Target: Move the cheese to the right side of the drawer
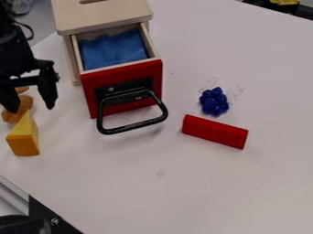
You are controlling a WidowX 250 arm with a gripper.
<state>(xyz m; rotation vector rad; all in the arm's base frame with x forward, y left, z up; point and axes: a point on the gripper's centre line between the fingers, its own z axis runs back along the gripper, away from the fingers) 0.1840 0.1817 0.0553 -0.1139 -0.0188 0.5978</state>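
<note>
White tabletop (153,192) supports the work. My black two-finger gripper (29,106) has its jaws apart. Just beyond its tips, toward the camera, sits the yellow cheese wedge (24,139). Closing early could catch the orange-brown lump (25,104) instead; a low traverse could snag the black handle (134,127) of the red-fronted wooden drawer (92,98). Table edge: near the wedge, lower left. Room for travel: camera side of the handle.
</note>
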